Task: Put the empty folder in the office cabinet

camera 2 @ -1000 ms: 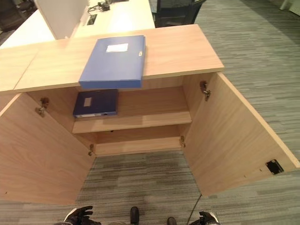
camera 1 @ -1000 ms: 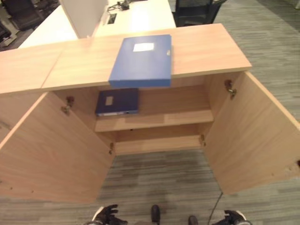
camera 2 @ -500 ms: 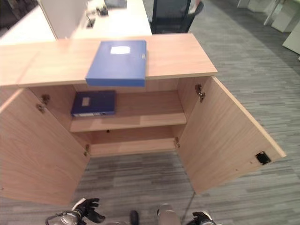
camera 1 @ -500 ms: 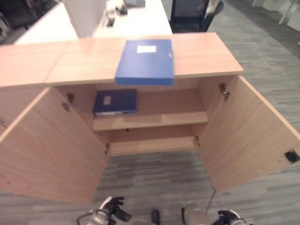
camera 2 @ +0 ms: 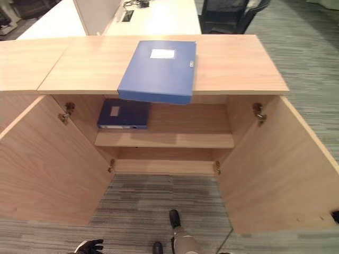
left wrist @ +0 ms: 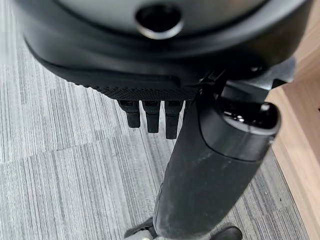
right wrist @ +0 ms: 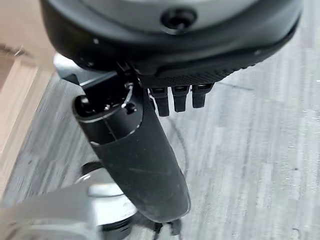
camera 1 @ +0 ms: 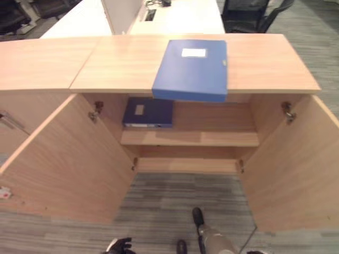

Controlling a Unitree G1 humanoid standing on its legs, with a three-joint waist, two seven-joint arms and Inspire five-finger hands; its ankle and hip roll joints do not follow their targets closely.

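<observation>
A light blue folder [camera 1: 192, 69] with a white label lies flat on top of the wooden office cabinet [camera 1: 106, 63], its near edge jutting over the front. Both cabinet doors stand wide open. On the upper shelf [camera 1: 212, 138], at its left end, lies a darker blue folder [camera 1: 148, 112]. My left hand [left wrist: 150, 117] hangs low over the carpet, fingers straight and holding nothing; it also shows at the bottom edge of the left eye view [camera 1: 119, 246]. My right hand [right wrist: 180, 97] hangs the same way, open and empty.
The open left door [camera 1: 63, 164] and right door [camera 1: 296, 174] flank a strip of grey carpet [camera 1: 175, 196] before the cabinet. A second wooden unit [camera 1: 32, 63] adjoins on the left. Behind stand a white desk [camera 1: 180, 16] and a black chair [camera 1: 249, 13].
The whole picture has shifted, so the camera has moved; the folders and the cabinet stay put. My hands sit lower at the bottom edge than before.
</observation>
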